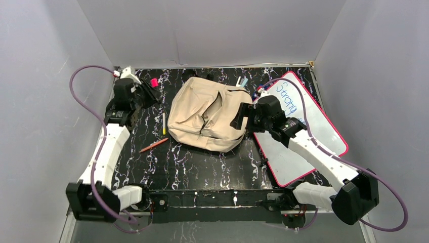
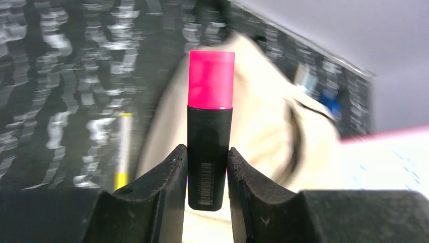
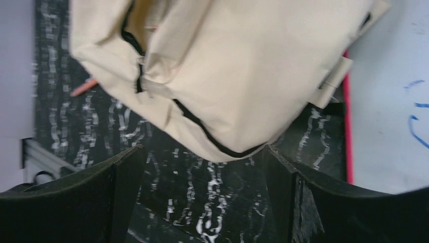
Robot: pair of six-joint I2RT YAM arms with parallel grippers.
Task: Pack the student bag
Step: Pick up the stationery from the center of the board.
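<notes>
The beige student bag (image 1: 210,114) lies in the middle of the black marbled table, its black zipper partly open. It also shows in the left wrist view (image 2: 263,126) and in the right wrist view (image 3: 243,66). My left gripper (image 1: 146,90) is at the far left, shut on a black highlighter with a pink cap (image 2: 210,126), held clear of the table. The pink cap shows in the top view (image 1: 154,82). My right gripper (image 1: 240,117) is open and empty at the bag's right edge, its jaws wide apart over the table (image 3: 202,202).
A pink-framed whiteboard (image 1: 308,126) with blue writing lies at the right, under my right arm. A white marker with yellow ends (image 1: 164,123) and a red pencil (image 1: 153,146) lie left of the bag. Small blue and white items (image 1: 243,81) lie behind the bag.
</notes>
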